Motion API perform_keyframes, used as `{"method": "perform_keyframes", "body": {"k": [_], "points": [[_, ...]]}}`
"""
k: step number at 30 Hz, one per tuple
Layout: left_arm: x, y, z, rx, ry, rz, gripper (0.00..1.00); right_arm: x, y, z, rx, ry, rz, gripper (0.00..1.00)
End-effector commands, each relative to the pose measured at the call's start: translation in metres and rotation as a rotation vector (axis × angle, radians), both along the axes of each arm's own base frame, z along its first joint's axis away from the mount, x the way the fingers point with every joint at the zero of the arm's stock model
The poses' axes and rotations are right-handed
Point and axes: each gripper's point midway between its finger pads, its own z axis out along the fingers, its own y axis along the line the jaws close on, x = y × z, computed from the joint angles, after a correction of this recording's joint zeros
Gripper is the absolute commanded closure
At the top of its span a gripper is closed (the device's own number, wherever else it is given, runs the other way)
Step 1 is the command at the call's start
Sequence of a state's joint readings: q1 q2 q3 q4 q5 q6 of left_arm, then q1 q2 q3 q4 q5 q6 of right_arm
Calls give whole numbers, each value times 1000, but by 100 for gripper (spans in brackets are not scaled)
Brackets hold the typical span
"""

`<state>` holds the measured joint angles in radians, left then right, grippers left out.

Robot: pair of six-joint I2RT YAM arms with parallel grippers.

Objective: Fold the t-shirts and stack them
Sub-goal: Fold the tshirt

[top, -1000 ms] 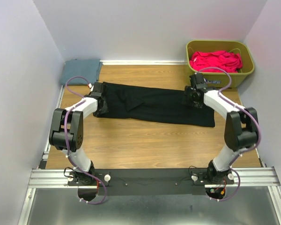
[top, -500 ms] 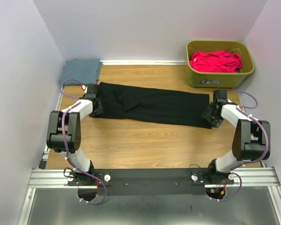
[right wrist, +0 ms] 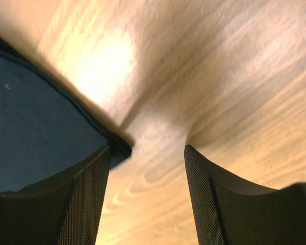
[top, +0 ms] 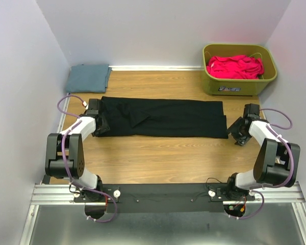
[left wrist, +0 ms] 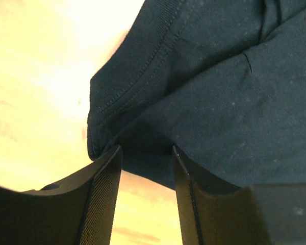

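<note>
Table (top: 158,158) | black t-shirt (top: 163,117) | between left end effector (left wrist: 145,149), right end effector (right wrist: 147,147)

black t-shirt (top: 163,118): long flat strip, left of tub (top: 239,88) and nearer | blue-grey t-shirt (top: 87,77): folded, far left of tub | pink-red t-shirt (top: 234,66): crumpled inside tub

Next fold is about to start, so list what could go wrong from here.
1. The right fingers stand open over the wooden table, with only a corner of the black t-shirt beside one; closing may miss the cloth.
2. The left fingers straddle a bunched hem, so they may pinch one layer only and spoil the fold.
</note>
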<state>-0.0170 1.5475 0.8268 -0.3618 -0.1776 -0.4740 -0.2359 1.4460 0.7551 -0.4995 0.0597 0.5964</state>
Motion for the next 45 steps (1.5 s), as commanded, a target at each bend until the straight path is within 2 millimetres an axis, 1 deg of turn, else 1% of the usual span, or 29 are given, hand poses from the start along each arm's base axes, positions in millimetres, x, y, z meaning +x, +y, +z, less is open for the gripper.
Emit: {"method": "perform_keyframes", "body": {"k": [1,2,4,5,6,8,9,10,11,15,16,20,22,23,24,26,27,29,30,33,34,37,38,39,40,41,42,44,45], "points": [[-17,-1,13,-27,15,26,44,-1,5,18,15,-19,62,34],[-14,-1,19,-27,1,28,41,4,7,27,16,-49,77,34],[-8,0,37,-25,-49,34,39,22,16,49,33,-131,127,37],[-5,0,44,-26,-67,36,39,28,20,56,42,-157,144,37],[2,1,57,-22,-106,44,39,37,23,64,50,-197,163,38],[7,2,68,-23,-141,50,39,46,34,70,99,-238,193,40],[12,2,72,-27,-169,54,39,53,46,74,151,-277,229,42],[17,1,74,-31,-195,54,39,54,57,69,206,-274,251,42],[18,-1,69,-41,-190,55,39,59,61,64,228,-278,266,42],[24,-3,55,-60,-182,66,43,61,70,48,292,-270,269,43],[24,-4,45,-64,-161,63,44,61,72,44,300,-265,270,44],[23,-12,22,-105,-115,57,46,53,63,16,268,-199,238,44],[15,-17,7,-125,-71,51,47,42,54,2,252,-155,198,45],[12,-9,2,-130,-56,74,48,38,51,-2,253,-140,176,45],[5,-9,-4,-136,-28,79,48,24,46,-11,261,-101,122,45],[-5,-5,-10,-135,-4,91,48,9,35,-17,258,-65,50,45],[-13,-3,-13,-138,11,100,48,-4,30,-20,241,-32,17,45],[-22,0,-14,-135,21,103,48,-18,18,-21,215,-7,-33,45],[-28,0,-14,-137,24,103,48,-26,16,-19,206,6,-45,44],[-37,0,-13,-138,40,98,48,-32,7,-12,160,12,-65,44],[-37,0,-8,-141,24,92,48,-34,6,-8,151,12,-62,44],[-29,2,15,-127,-32,88,45,-21,2,12,132,-33,-15,43],[-25,3,23,-126,-55,87,40,-7,1,29,113,-84,12,43],[-21,2,31,-132,-78,84,37,1,4,38,101,-110,40,42],[-12,1,48,-139,-133,75,35,11,7,49,84,-143,83,42],[-7,-2,57,-149,-162,67,31,21,29,58,74,-164,174,42],[-1,-6,66,-168,-198,51,29,40,38,77,37,-215,229,41],[9,-8,84,-177,-256,34,24,58,71,91,0,-251,363,41],[15,-7,92,-174,-284,29,22,73,110,102,-25,-283,492,40]]}}
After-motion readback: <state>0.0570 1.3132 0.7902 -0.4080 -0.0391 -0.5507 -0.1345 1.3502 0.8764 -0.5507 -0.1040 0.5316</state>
